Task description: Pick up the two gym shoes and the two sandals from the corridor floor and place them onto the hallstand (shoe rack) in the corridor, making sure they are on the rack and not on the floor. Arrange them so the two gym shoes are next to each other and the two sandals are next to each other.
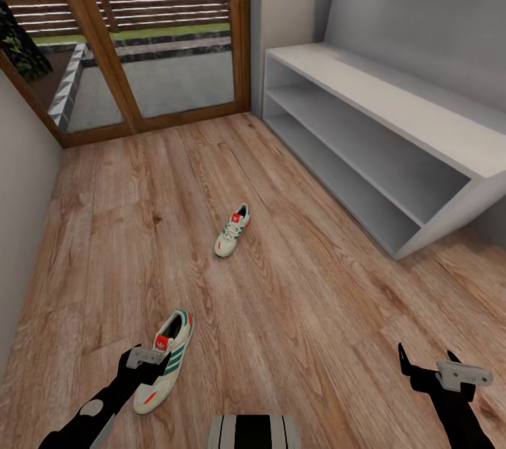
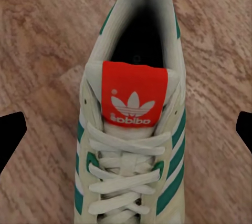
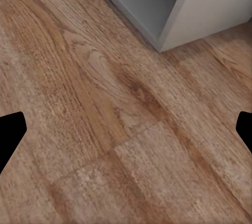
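Fingers of the left gripper (image 2: 126,129) are spread wide apart, and the near gym shoe (image 2: 131,129) is seen between them on the corridor floor (image 1: 295,308), laces and red tongue patch centred. The second gym shoe (image 1: 232,230) lies well ahead, and the hallstand (image 1: 393,98) beyond the right gripper (image 3: 126,129), whose fingers are likewise apart over bare planks. If closure is made too high, the soft upper could be pinched and the shoe tipped or dropped.
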### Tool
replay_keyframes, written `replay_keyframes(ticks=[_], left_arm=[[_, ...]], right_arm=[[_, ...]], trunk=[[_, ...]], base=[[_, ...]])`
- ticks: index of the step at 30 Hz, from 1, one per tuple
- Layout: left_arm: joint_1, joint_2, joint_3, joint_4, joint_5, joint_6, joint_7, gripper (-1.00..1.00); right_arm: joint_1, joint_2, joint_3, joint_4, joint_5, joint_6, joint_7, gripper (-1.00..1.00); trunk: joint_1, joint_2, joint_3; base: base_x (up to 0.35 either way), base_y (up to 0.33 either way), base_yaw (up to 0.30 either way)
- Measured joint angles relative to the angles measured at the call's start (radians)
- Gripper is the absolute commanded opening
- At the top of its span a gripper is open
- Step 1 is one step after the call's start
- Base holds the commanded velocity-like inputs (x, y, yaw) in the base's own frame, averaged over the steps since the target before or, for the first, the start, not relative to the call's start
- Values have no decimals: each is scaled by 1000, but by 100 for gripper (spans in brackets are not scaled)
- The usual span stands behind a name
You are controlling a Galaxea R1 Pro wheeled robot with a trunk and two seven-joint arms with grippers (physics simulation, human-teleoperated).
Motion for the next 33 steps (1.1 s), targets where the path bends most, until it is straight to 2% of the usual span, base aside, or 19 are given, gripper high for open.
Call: replay_keyframes(ticks=[33], left_arm=[[0,1,0,0,0,0,0,100]], right_arm=[[0,0,0,0,1,0,0,100]], trunk=[[0,0,-41]], base=[[0,0,0]])
